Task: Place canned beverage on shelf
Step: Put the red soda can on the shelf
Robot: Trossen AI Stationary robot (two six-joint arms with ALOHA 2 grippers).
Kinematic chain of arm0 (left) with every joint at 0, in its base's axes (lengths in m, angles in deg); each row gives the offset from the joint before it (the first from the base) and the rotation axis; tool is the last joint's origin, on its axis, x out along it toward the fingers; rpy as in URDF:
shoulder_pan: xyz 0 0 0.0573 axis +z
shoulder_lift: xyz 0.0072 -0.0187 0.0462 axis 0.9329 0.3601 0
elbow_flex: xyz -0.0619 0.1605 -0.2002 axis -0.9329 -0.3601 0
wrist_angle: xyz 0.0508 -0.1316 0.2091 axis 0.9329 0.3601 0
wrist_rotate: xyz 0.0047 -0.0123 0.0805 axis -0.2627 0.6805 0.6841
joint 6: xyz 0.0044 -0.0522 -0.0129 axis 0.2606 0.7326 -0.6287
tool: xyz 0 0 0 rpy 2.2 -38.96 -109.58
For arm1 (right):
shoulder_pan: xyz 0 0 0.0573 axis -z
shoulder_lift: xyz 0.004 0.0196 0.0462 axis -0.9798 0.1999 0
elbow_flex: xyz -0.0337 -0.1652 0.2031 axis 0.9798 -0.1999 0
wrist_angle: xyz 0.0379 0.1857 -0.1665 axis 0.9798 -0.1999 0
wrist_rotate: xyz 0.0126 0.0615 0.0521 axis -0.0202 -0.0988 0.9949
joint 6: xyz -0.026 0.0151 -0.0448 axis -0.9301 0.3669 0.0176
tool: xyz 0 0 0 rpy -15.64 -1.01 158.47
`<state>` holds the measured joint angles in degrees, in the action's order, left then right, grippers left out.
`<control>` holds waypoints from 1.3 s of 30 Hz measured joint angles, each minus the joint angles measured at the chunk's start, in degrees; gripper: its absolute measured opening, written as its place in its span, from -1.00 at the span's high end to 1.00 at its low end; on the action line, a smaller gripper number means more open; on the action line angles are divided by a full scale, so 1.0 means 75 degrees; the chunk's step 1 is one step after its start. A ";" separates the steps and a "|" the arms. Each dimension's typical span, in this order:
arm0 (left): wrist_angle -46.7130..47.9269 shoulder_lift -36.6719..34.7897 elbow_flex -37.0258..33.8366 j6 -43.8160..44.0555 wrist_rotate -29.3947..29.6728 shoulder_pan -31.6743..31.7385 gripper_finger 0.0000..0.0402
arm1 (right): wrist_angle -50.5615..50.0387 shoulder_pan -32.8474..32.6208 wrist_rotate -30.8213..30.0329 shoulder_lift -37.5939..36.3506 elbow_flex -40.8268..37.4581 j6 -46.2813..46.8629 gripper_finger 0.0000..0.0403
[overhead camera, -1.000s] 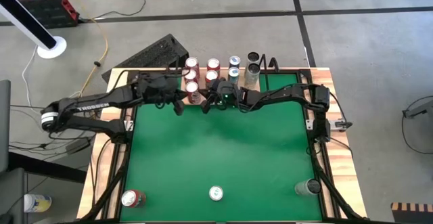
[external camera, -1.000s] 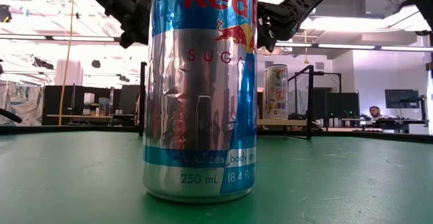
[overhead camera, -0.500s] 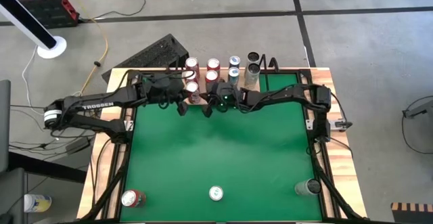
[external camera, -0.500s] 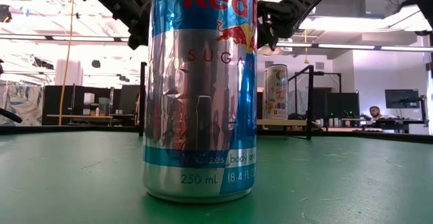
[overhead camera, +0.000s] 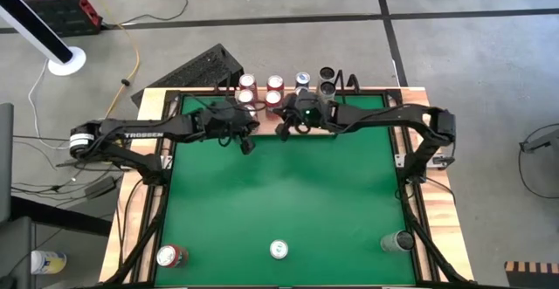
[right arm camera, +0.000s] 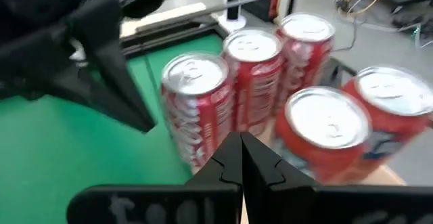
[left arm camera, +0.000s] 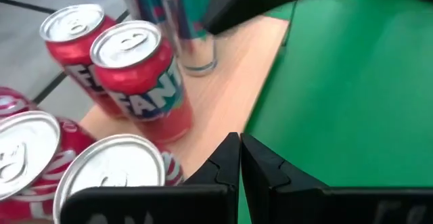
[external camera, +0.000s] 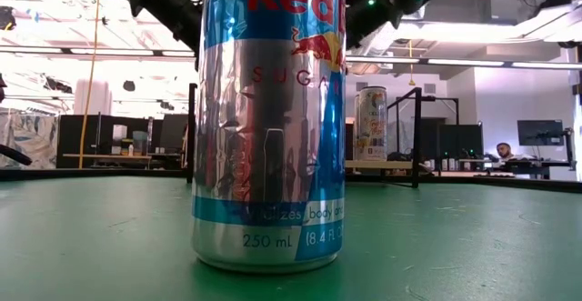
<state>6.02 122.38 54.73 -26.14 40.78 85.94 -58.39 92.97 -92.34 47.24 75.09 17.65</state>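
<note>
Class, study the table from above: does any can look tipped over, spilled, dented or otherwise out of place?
Nothing stands out. The cans on the shelf stand upright in rows, and the three cans at the near edge, the red can, the silver-blue can and the grey can, also stand upright. No spill shows on the green table.

A flat green felt-like table top (overhead camera: pixel 279 193) sits in a pale wood border. Red metal cans with silver lids (right arm camera: pixel 197 102) stand on a light-wood shelf board (left arm camera: pixel 223 82), one reading "FANTA" in white (left arm camera: pixel 139 75). A tall silver-and-blue drink can (external camera: pixel 268 119) carries red lettering.
</note>
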 joint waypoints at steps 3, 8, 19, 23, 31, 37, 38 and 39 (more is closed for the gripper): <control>0.0046 0.0045 0.0026 -0.0027 0.0318 -0.0066 1.00 | -0.0066 0.0155 0.0001 -0.0312 -0.0343 -0.0010 0.91; 0.0147 0.0039 0.0035 -0.0067 0.0723 -0.0086 1.00 | 0.0184 0.0343 0.0031 -0.0629 -0.0802 0.0086 0.90; 0.0414 0.0287 0.0035 0.0110 0.0829 -0.0086 1.00 | 0.0536 0.0297 0.0246 -0.0954 -0.1023 0.0076 0.90; 0.0481 0.0284 0.0038 0.0164 0.1181 -0.0086 1.00 | 0.0503 0.0271 0.0306 -0.0963 -0.1018 -0.0046 0.90; 0.0897 0.0281 0.0038 0.0392 0.1274 -0.0089 1.00 | 0.0534 0.0270 0.0447 -0.0963 -0.1018 -0.0092 0.90; 0.1107 0.0278 0.0038 0.0489 0.1288 -0.0089 1.00 | 0.0538 0.0270 0.0447 -0.0963 -0.1018 -0.0103 0.90; 0.1110 0.0278 0.0038 0.0487 0.1289 -0.0089 1.00 | 0.0538 0.0270 0.0447 -0.0963 -0.1018 -0.0112 0.90; 0.1109 0.0278 0.0038 0.0487 0.1289 -0.0089 1.00 | 0.0536 0.0270 0.0449 -0.0963 -0.1018 -0.0121 0.90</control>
<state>14.33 124.47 55.01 -22.49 50.45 85.28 -54.37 95.00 -88.97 40.02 67.46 16.75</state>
